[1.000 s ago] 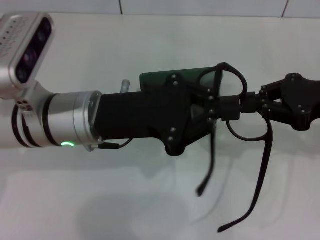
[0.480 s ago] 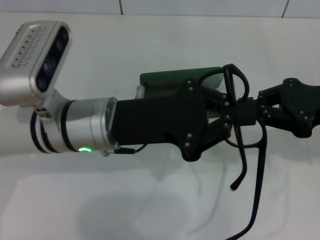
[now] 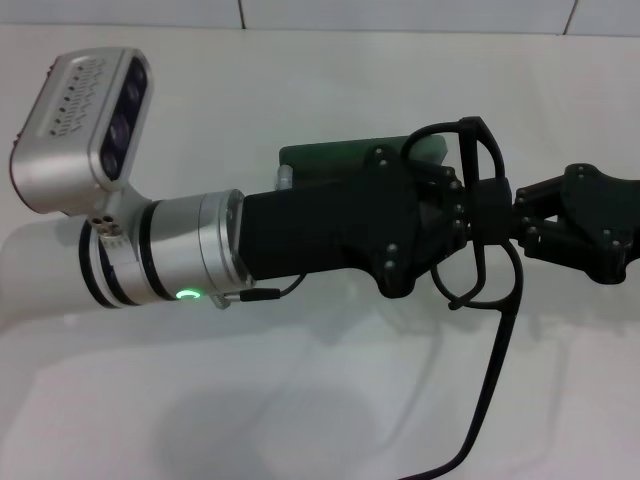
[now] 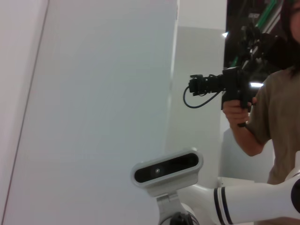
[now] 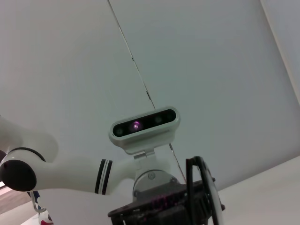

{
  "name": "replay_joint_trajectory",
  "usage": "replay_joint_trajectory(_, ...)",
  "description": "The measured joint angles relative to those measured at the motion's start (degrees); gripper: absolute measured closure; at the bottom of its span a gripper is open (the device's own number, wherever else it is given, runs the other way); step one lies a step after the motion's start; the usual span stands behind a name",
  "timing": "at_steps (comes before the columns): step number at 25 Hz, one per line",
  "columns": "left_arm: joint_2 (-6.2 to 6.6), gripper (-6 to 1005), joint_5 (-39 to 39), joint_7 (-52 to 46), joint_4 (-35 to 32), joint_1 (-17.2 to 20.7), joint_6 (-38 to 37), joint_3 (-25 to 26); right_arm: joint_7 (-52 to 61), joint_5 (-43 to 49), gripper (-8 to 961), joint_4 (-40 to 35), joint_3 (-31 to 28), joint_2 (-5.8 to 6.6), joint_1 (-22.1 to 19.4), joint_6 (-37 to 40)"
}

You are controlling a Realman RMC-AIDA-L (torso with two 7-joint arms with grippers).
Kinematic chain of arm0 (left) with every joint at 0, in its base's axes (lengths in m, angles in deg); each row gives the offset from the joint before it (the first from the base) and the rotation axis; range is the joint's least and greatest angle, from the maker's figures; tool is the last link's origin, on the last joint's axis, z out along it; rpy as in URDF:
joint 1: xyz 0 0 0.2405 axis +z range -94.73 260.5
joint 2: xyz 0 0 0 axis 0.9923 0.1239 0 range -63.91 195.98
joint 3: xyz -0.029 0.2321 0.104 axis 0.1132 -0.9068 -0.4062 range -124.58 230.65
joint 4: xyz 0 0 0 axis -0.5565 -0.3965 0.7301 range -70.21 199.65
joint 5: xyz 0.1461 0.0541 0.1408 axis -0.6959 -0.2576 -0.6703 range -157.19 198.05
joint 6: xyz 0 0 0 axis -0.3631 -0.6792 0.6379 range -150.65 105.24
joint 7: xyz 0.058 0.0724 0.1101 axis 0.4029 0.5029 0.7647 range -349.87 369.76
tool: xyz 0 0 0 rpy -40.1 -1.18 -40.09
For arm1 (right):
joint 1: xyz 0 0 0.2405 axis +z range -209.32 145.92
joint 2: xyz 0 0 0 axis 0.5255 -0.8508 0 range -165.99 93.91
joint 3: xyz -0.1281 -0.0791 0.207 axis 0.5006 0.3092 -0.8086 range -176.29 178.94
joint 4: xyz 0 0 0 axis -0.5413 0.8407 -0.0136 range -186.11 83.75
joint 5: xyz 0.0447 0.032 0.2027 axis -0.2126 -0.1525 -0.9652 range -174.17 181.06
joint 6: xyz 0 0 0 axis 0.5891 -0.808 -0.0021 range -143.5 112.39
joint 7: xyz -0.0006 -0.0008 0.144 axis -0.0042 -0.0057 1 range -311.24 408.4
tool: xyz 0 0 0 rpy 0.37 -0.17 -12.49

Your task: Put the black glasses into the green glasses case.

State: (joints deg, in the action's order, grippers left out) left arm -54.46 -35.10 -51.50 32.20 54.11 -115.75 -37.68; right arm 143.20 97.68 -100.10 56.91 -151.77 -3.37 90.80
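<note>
The black glasses [image 3: 483,145] hang in the air over the white table, both lens rims open to view, with one long temple arm trailing down toward the front. My left gripper [image 3: 480,205] reaches in from the left and is shut on the frame near its middle. My right gripper [image 3: 520,215] comes in from the right, its tip right against the same spot on the frame. The green glasses case [image 3: 325,157] lies on the table behind the left gripper, mostly hidden by it. In the right wrist view the glasses [image 5: 202,187] stand upright on the left gripper [image 5: 159,208].
The white table [image 3: 300,80] runs back to a tiled wall. The left arm's silver wrist camera [image 3: 85,120] juts up at the left. In the left wrist view a person holding a camera [image 4: 220,84] stands beyond the right arm's wrist camera [image 4: 164,171].
My left wrist has rolled and shifted right, tilting the glasses a little. One temple arm has swung in. The right gripper has barely moved.
</note>
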Motion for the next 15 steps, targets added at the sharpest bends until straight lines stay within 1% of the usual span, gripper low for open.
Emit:
replay_joint_trajectory(8, 0.01, 975, 0.23, 0.55, 0.15, 0.26, -0.17, -0.51, -0.58, -0.03, 893, 0.06, -0.5, -0.02, 0.0, -0.32)
replay_joint_trajectory(13, 0.36, 975, 0.27, 1.01, 0.18, 0.4, -3.07, -0.38, -1.34, -0.04, 895, 0.07, -0.99, 0.25, -0.38, -2.66)
replay_joint_trajectory(15, 0.47, 975, 0.27, 1.02, 0.03, 0.7, -3.75, -0.05, -1.56, -0.06, 895, 0.06, -2.62, 0.3, -0.38, -2.65)
